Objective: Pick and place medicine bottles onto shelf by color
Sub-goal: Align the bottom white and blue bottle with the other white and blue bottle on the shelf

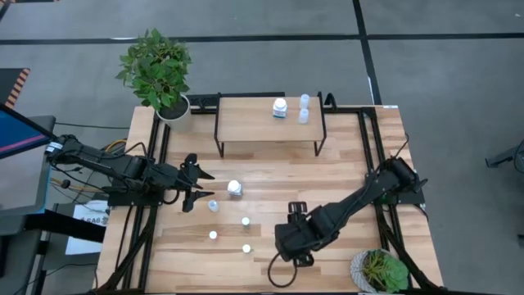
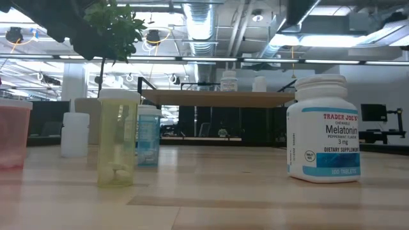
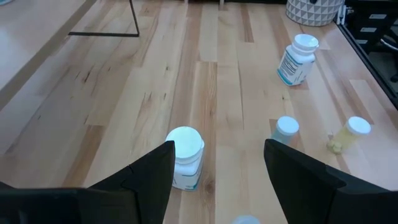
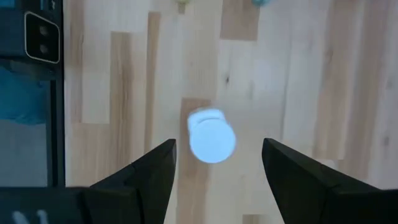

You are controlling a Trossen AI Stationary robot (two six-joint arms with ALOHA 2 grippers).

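Observation:
The shelf [image 1: 254,123] stands at the table's far middle and bears a white bottle [image 1: 280,107] and two pale blue bottles [image 1: 304,107]. My left gripper [image 1: 206,185] is open, slanting down, just left of a chunky white bottle [image 1: 235,188] that stands ahead between its fingers [image 3: 185,155]. A pale blue bottle [image 1: 214,206] stands beside it. My right gripper [image 1: 280,244] is open, pointing down, with a small white-capped bottle [image 4: 211,135] upright below, between its fingers. Other small bottles [image 1: 245,221] [image 1: 213,235] stand on the table.
A white Melatonin bottle [image 2: 323,128] stands near the table's front; it also shows in the left wrist view [image 3: 297,59]. Potted plants stand at the far left [image 1: 160,74] and near right [image 1: 381,270] corners. A black frame [image 1: 372,147] runs along the table's sides.

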